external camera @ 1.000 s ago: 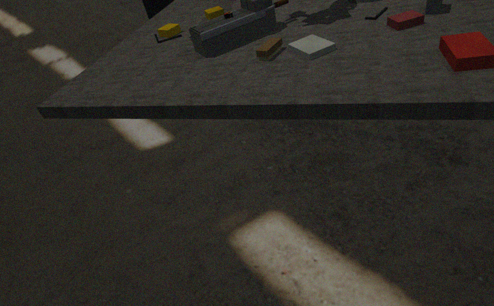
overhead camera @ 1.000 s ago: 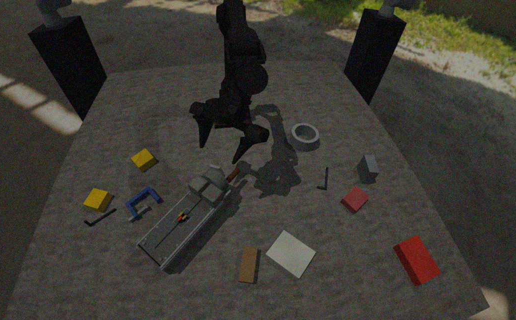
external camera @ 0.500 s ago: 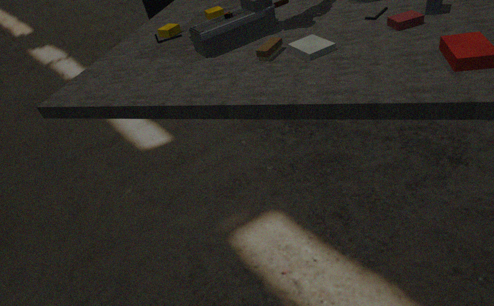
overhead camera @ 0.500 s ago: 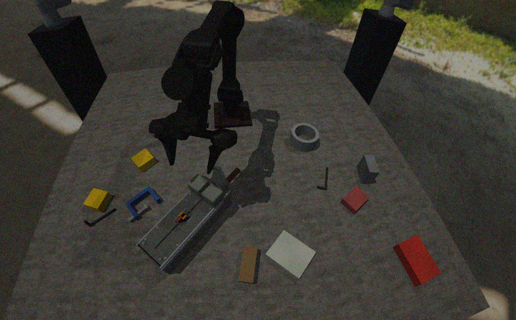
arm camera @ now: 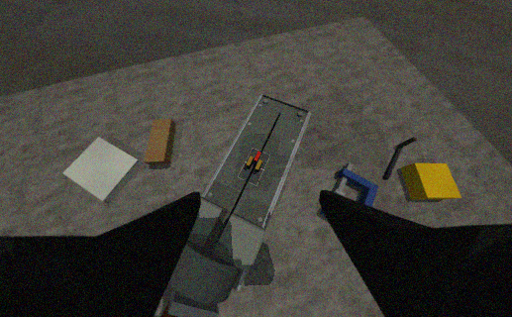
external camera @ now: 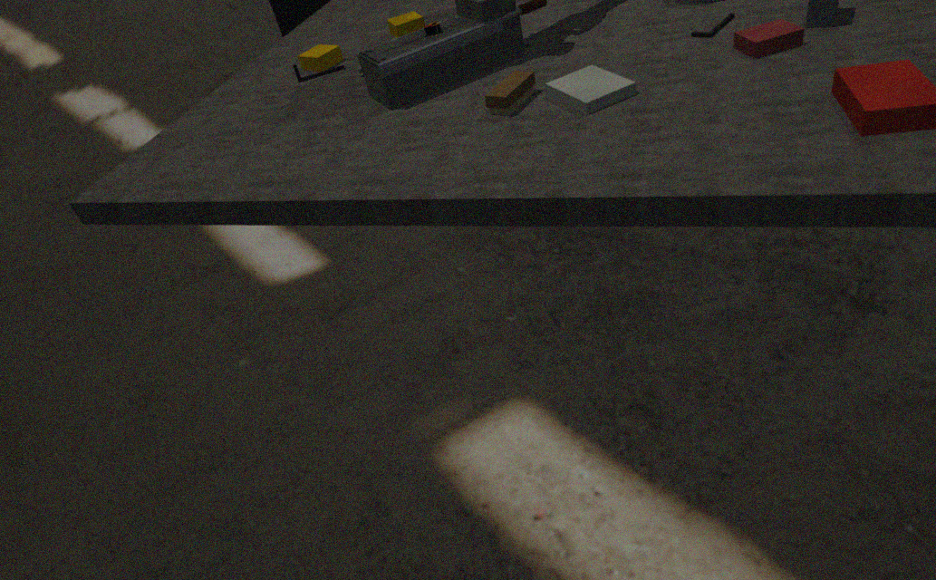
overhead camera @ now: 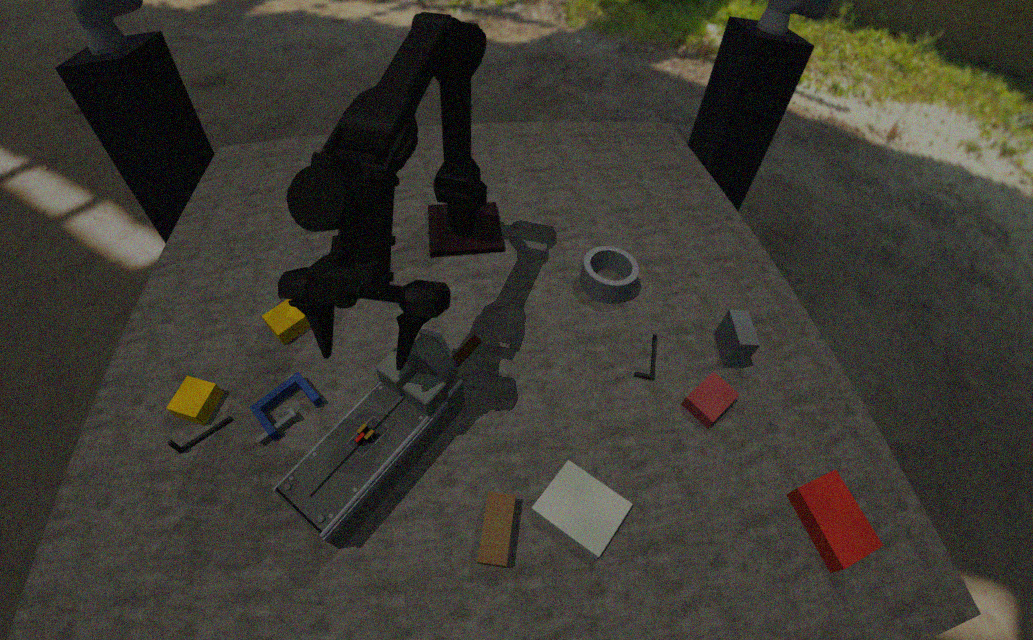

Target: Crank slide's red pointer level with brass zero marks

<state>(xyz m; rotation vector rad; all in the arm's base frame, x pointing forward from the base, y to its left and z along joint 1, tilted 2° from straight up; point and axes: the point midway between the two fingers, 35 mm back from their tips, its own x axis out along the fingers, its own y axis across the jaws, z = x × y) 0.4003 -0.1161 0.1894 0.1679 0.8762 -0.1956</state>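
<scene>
The machine is a long grey slide track [overhead camera: 321,469] [external camera: 442,68] [arm camera: 279,136] with a grey crank housing [overhead camera: 424,389] at its back end. The red pointer [overhead camera: 358,438] [arm camera: 257,156] sits slightly off the line between the two brass marks [overhead camera: 369,434] [arm camera: 258,165], toward the track's far end from the crank. The crank's red-brown handle [overhead camera: 467,349] [external camera: 532,5] sticks out beyond the housing; the wrist view hardly shows it. My gripper [overhead camera: 363,361] [arm camera: 260,196] is open and empty, above and beside the housing, with the handle outside its fingers.
Yellow blocks [overhead camera: 195,399] [arm camera: 432,182], a blue bracket [overhead camera: 274,391] [arm camera: 360,179] and a black hex key [overhead camera: 206,434] lie left of the track. An orange block [overhead camera: 497,528] [arm camera: 159,141] and white tile [overhead camera: 582,508] [arm camera: 100,168] lie right of it. A grey ring [overhead camera: 591,284] and red blocks [overhead camera: 838,516] are farther right.
</scene>
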